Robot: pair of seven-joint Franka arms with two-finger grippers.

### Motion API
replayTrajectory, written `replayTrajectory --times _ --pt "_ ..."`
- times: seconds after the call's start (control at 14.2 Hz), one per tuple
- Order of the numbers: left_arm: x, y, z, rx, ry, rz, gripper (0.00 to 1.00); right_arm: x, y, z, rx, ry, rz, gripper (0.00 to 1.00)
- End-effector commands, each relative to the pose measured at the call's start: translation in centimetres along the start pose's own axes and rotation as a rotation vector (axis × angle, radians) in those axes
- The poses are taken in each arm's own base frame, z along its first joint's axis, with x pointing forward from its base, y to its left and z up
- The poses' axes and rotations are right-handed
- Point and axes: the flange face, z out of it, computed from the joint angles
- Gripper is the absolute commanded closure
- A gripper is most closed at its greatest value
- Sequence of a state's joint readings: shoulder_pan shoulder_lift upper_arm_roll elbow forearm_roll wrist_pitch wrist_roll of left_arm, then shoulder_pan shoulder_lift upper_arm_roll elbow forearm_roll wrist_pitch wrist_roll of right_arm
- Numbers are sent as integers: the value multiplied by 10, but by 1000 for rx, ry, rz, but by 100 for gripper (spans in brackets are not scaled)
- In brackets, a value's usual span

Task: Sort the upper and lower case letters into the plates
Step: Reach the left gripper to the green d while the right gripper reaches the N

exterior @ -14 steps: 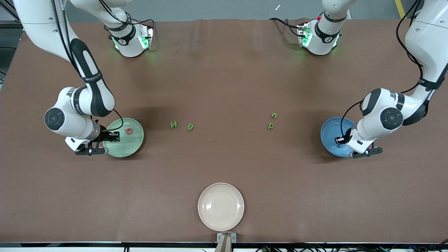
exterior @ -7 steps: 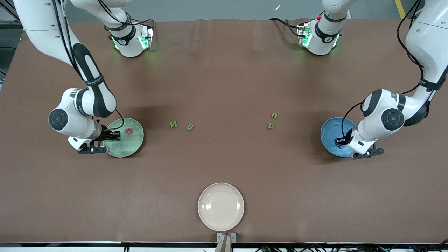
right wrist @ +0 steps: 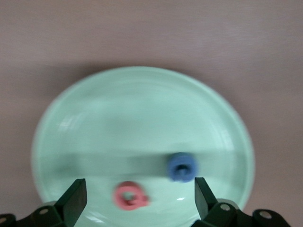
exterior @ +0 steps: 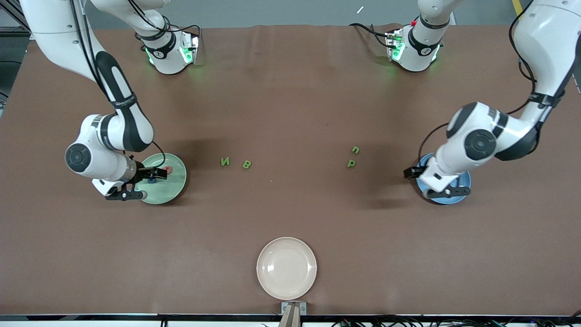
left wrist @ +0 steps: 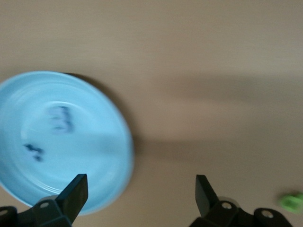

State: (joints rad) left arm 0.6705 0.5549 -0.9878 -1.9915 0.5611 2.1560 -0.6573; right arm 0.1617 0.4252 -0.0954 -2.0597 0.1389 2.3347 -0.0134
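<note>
- Two plates take the sorted letters: we see the mint green plate (exterior: 164,183) near the bench edge at the right arm's end, and the blue plate (exterior: 446,198) near the edge at the left arm's end.
- In the mint green plate we see a pink-red letter (right wrist: 130,196) and a blue letter (right wrist: 181,166) lying just beside each other, apart from the rim.
- In the blue plate we make out two blue letters (left wrist: 60,118) (left wrist: 33,151), near each other; their shapes are too blurred for us to read.
- Four green letters lie on the bare bench between the plates: one pair (exterior: 225,161) (exterior: 246,164) toward the mint green plate, the other pair (exterior: 355,149) (exterior: 351,163) toward the blue plate.
- The right gripper (exterior: 156,174) hangs over the mint green plate, fingers (right wrist: 71,201) spread wide and holding nothing.
- The left gripper (exterior: 412,172) hangs over the bench just beside the blue plate's rim, its fingers (left wrist: 204,194) also spread and empty.
- A cream-beige plate (exterior: 286,268) sits bare at the middle of the bench edge nearest the front camera.
</note>
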Motion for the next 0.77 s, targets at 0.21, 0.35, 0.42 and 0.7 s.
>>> replayTrajectory --times 0.21,0.35,0.42,0.7 --pt "-43 112 6 -25 -24 163 0 -28 -124 1 -7 14 90 0" --pt "-55 143 15 -74 -7 217 0 -33 -144 4 0 37 95 0" --pt "-60 155 21 -107 3 237 0 -37 -158 6 0 56 70 0" --pt "-68 166 50 -88 34 294 3 -55 -192 20 -4 75 30 0"
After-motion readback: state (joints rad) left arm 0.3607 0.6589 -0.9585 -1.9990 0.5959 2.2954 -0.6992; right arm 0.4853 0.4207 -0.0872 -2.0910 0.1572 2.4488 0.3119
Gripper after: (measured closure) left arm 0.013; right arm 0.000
